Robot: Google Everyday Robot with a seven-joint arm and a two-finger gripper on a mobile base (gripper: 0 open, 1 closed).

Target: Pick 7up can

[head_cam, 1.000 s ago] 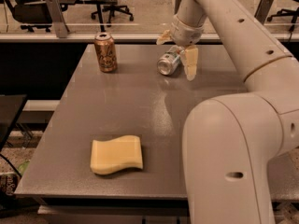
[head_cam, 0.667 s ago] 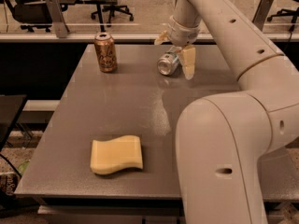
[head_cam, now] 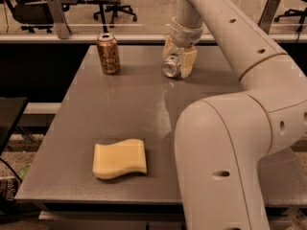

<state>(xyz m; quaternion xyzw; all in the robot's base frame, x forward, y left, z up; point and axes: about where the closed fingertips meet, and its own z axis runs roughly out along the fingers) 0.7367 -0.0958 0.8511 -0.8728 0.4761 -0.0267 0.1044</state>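
Silvery 7up can (head_cam: 171, 66) on its side, end effector (head_cam: 178, 59) fingers straddling it — grip unclear, grey table (head_cam: 120, 109).

Silvery 7up can (head_cam: 171, 66) on its side, far table edge, between the tool (head_cam: 178, 60) fingers

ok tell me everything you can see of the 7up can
The 7up can is a small silvery metal can lying on its side near the table's far edge, one shiny round end facing the camera. Little of its body shows, so no markings can be read. The hand has come down over it, with a cream finger on either side. It lies well right of the upright brown can.
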